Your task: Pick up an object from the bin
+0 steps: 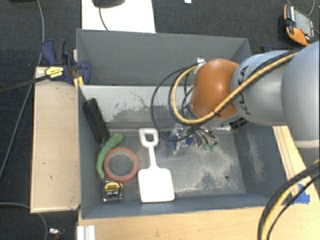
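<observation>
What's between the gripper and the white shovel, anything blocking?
Nothing visible. The gripper is down near the bin floor, just right of the handle of the white shovel, with no object between them. The red ring, green piece and tape measure lie left of the shovel.

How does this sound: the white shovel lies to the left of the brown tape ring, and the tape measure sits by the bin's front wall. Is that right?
Not quite. The camera view shows the white shovel lying to the right of the brown tape ring, not to its left. The tape measure does sit by the bin's front wall.
</observation>
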### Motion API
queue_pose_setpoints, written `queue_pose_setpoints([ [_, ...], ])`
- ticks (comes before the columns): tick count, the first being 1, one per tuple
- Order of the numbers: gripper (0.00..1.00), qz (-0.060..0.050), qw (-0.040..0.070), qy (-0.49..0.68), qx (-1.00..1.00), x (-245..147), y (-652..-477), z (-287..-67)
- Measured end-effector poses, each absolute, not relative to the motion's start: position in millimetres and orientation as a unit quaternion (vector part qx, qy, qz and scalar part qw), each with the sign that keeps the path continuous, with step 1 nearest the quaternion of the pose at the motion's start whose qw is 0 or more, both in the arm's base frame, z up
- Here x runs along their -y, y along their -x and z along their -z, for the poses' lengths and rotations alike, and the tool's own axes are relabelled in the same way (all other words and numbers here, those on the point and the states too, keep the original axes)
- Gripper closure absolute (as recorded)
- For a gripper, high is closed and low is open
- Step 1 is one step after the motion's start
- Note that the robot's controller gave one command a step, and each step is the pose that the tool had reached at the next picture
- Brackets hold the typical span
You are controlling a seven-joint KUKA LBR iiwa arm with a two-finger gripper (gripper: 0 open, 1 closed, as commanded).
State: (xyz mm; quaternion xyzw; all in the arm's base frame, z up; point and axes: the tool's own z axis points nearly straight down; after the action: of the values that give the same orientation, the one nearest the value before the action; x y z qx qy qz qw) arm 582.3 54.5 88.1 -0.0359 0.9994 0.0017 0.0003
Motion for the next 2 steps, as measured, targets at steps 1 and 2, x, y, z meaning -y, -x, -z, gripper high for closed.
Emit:
queue_pose_setpoints([
  [1,1.0,-0.002,0.001,0.036,-0.999,-54.5,-583.1,-103.1],
  [2,1.0,-0.002,-0.003,0.036,-0.999,-54.4,-580.9,-131.3],
])
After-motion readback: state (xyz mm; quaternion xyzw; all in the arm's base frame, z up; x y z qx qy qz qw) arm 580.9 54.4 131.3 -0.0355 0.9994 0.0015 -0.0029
